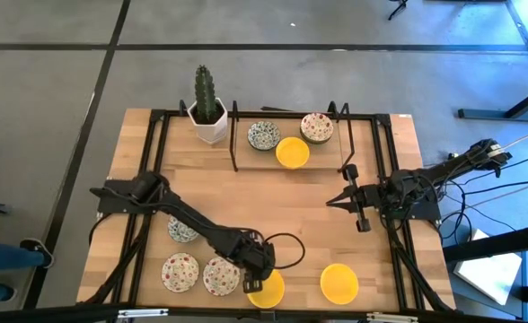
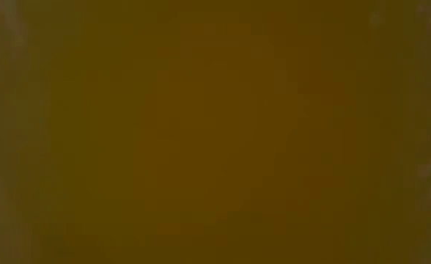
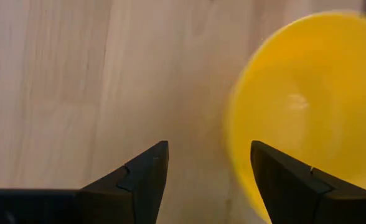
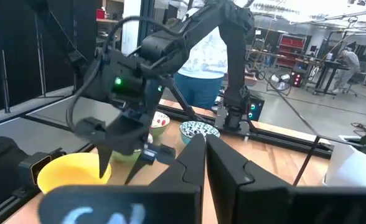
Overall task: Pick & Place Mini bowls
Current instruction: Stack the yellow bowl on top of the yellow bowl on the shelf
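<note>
3 speckled mini bowls (image 1: 199,274) are seen at the lower left of the high view, on the counter (image 1: 273,193). Just right of them, the left pincer (image 1: 255,285) is spread over the yellow bowl (image 1: 269,289), whose near rim is straddled; being round and mouth-up, no long axis is offered. Farther right, the right pincer (image 1: 347,190) is pressed together, empty, well apart.

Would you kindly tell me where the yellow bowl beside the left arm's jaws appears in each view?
High view: yellow bowl at the table's near edge, beside the left gripper.
Low view: not distinguishable, only a brownish blur.
Left wrist view: bowl by the open jaws.
Right wrist view: bowl under the left gripper.
Shared landmark: the left gripper.
</note>
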`<move>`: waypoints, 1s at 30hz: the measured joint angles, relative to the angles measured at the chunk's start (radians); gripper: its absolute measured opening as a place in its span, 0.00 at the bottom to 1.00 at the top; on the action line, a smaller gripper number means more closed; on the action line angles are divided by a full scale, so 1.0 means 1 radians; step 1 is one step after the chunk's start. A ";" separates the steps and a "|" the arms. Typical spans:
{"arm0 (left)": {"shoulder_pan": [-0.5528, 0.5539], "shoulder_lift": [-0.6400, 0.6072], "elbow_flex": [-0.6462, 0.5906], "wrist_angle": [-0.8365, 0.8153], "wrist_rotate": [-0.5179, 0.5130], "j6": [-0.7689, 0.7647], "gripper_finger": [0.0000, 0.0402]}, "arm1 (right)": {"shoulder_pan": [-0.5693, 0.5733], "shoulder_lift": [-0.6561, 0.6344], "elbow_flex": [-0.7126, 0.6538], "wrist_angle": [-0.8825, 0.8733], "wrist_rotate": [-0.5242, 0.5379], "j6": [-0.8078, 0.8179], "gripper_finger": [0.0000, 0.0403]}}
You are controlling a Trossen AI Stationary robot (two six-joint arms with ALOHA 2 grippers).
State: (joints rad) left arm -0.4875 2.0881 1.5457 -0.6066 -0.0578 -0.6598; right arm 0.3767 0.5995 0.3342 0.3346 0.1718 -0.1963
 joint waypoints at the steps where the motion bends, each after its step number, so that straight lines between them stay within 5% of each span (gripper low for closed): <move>1: 0.001 0.009 0.000 -0.002 -0.002 0.001 0.55 | 0.000 0.000 0.000 -0.004 0.000 0.000 0.04; 10: 0.013 0.036 0.000 0.004 -0.040 0.058 0.47 | 0.000 0.000 0.000 -0.013 0.000 0.008 0.04; 19: 0.019 0.036 0.000 0.006 -0.084 0.129 0.04 | 0.000 0.000 0.000 -0.015 0.000 0.032 0.04; 30: 0.021 -0.024 -0.001 -0.003 -0.174 0.212 0.01 | 0.000 0.000 0.000 -0.014 0.000 0.035 0.04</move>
State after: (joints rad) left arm -0.4667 2.0640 1.5448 -0.6101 -0.2322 -0.4475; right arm 0.3767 0.5995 0.3344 0.3202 0.1715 -0.1616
